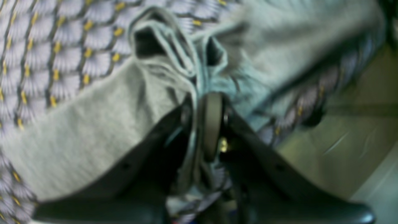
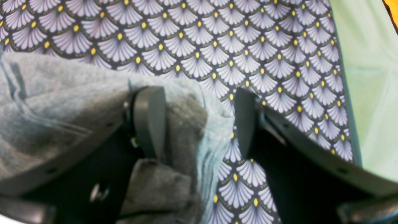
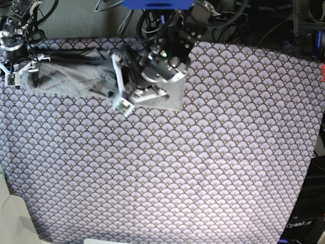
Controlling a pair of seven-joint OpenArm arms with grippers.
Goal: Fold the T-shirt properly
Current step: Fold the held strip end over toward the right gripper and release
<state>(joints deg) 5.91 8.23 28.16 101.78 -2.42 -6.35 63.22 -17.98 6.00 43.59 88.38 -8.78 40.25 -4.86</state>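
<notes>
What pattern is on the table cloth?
Purple scallop fans with yellow dots on the table cloth; clearest in the right wrist view.

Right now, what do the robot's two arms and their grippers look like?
Both grippers have dark, angular metal finger frames ending in flat, rounded olive-grey pads. The left gripper shows a small brass-coloured fastener beside its pad. In the base view the left arm is black with grey housings, a small green light and a pale bracket; the right arm is black with trailing cables.

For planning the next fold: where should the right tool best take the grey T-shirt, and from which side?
Probably the T-shirt's bunched edge that lies below the right tool's open pads, coming from above. The cloth there lies in low folds on the purple tablecloth, so the tool must go down before closing on the shirt.
</notes>
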